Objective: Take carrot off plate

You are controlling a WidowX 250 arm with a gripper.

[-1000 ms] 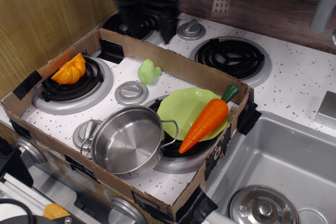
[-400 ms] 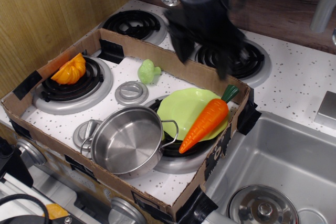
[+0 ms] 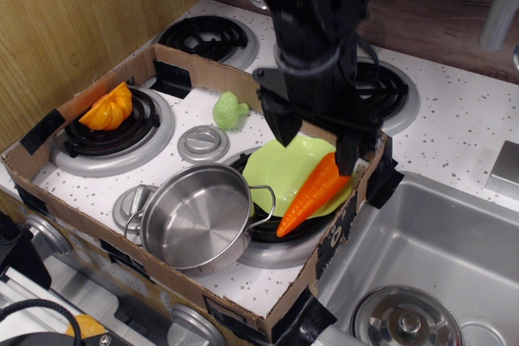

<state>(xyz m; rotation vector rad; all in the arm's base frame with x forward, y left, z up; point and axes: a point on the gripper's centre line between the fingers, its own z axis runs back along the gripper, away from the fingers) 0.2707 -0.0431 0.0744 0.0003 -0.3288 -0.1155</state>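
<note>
The bright-orange carrot (image 3: pixel 312 196) lies across the right side of the lime-green plate (image 3: pixel 280 168), its thin tip toward the front rim and its green stem end hidden behind my gripper. My black gripper (image 3: pixel 316 139) is open and hangs just above the plate. One finger (image 3: pixel 284 127) is over the plate's back edge. The other finger (image 3: pixel 349 155) is over the carrot's thick end. I cannot tell whether it touches the carrot.
A steel pot (image 3: pixel 199 216) stands touching the plate's left side. An orange wedge fruit (image 3: pixel 108 107) sits on the left burner, and a pale-green vegetable (image 3: pixel 229 109) lies behind the plate. A cardboard wall (image 3: pixel 190 70) rings the stove; a sink (image 3: pixel 430 257) lies to the right.
My gripper has swung from the back left of the stove to the right and down, ending just above the plate and the carrot's thick end. The carrot and plate have not moved.
</note>
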